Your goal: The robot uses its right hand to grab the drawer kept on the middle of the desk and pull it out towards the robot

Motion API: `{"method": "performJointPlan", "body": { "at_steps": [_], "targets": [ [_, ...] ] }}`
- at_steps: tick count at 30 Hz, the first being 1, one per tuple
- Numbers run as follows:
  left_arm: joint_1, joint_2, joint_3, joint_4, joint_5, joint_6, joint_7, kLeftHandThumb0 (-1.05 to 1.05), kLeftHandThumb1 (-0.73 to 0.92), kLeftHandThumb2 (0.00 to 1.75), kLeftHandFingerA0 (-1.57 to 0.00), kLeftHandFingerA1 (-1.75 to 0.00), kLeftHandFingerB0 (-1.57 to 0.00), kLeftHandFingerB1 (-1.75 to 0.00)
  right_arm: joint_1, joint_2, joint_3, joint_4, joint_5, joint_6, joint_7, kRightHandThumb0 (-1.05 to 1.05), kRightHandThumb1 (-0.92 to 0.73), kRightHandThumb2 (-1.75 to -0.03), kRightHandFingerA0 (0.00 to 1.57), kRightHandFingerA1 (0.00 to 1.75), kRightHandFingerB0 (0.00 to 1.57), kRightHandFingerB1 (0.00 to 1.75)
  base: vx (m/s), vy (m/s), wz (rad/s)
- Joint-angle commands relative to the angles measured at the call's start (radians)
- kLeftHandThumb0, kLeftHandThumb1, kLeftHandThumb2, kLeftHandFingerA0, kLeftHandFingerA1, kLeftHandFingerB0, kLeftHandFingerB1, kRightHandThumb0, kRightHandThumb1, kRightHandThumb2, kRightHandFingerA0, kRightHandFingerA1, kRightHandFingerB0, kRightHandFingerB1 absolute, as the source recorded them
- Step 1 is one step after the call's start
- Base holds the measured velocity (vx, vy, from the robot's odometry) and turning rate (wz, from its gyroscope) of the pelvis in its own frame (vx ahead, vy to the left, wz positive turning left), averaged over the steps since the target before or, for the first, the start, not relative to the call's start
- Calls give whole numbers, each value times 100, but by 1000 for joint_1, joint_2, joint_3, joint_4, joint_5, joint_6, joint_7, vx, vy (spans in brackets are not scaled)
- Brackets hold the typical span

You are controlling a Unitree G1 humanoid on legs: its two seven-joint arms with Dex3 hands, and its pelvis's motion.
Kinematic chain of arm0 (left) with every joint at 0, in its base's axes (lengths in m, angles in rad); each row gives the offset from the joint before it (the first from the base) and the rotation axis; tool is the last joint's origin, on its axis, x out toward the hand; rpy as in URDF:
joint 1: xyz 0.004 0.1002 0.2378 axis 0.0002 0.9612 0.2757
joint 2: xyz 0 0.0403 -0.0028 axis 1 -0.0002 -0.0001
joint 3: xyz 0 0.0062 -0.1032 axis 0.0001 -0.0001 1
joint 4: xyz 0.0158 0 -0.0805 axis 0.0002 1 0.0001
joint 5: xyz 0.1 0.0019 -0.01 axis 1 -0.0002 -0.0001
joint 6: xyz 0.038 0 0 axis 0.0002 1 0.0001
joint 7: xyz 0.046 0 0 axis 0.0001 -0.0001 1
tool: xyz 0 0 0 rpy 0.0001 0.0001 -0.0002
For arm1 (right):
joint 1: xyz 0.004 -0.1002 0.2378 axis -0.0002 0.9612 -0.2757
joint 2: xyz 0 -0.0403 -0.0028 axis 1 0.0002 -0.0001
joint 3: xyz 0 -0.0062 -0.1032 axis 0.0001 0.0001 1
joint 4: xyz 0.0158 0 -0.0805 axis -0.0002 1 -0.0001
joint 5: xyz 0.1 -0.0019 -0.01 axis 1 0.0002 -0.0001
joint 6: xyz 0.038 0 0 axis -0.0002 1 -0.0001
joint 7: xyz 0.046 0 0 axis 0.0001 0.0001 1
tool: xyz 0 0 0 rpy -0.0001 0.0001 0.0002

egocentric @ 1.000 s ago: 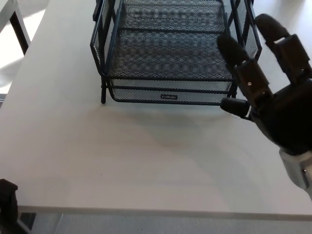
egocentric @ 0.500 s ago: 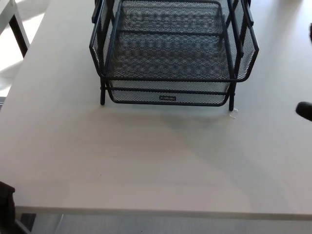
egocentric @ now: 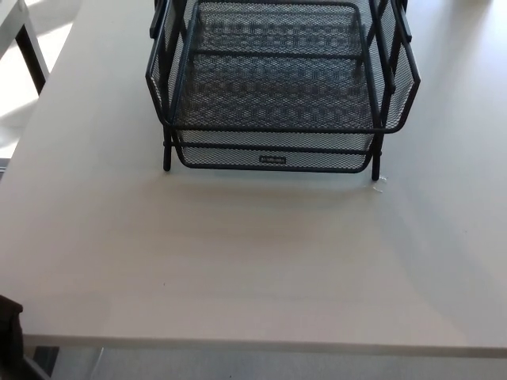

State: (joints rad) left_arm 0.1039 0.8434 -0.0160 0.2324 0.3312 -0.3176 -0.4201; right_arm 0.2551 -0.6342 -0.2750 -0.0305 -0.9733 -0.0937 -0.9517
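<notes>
The black wire-mesh drawer unit point(egocentric: 277, 87) stands at the middle far part of the pale desk point(egocentric: 238, 261). Its lower drawer front point(egocentric: 230, 157) carries a small label and sits roughly flush with the frame's two front legs. An upper mesh tray lies above it. My right hand does not show anywhere in the head view. At the bottom left corner, below the desk edge, only a black sliver that looks like my left hand point(egocentric: 8, 336) is visible.
A tiny pale scrap point(egocentric: 379, 184) lies on the desk by the unit's right front leg. The desk's near edge runs along the bottom of the picture. A dark leg of another table point(egocentric: 32, 51) stands at the far left.
My right hand, open beside the unit's right front corner a second ago, has drawn back to the right and left the picture. The drawer unit has stayed in place.
</notes>
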Motion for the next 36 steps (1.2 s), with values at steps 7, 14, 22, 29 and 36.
{"method": "performJointPlan", "body": {
  "at_steps": [7, 14, 22, 29, 36],
  "targets": [
    [3, 1, 17, 17, -10, 8, 3, -10, 51, 62, -74, -130, -71, -115, 25, -32, -99, 394, 91, -60, -206, -104, -73, -103, 0, 2, 4, 9, 0, 0, 0],
    [17, 5, 21, 1, -8, 14, 1, -10, 50, 65, -74, -132, -69, -111, -49, -17, -83, 769, 182, -154, -263, -80, -66, -62, 0, 25, 8, 33, 0, 0, 0],
    [9, 0, 20, 11, -17, 11, -4, -11, 51, 63, -74, -127, -71, -110, -97, 28, -59, 956, 250, -134, -121, -89, -59, -93, 0, 13, 11, 33, 0, 0, 0],
    [10, 1, 13, 7, 5, 2, 13, -9, 51, 62, -75, -124, -72, -103, -136, 89, -30, 1091, 330, -123, 34, -79, -72, -64, 0, 8, 5, 32, 0, 0, 0],
    [6, -9, 17, 24, -11, -15, 14, -11, 50, 64, -75, -130, -72, -116, -186, 174, 29, 1202, 382, -94, 96, -81, -52, -91, 1, 32, 13, 47, 0, 0, 0]
  ]
}}
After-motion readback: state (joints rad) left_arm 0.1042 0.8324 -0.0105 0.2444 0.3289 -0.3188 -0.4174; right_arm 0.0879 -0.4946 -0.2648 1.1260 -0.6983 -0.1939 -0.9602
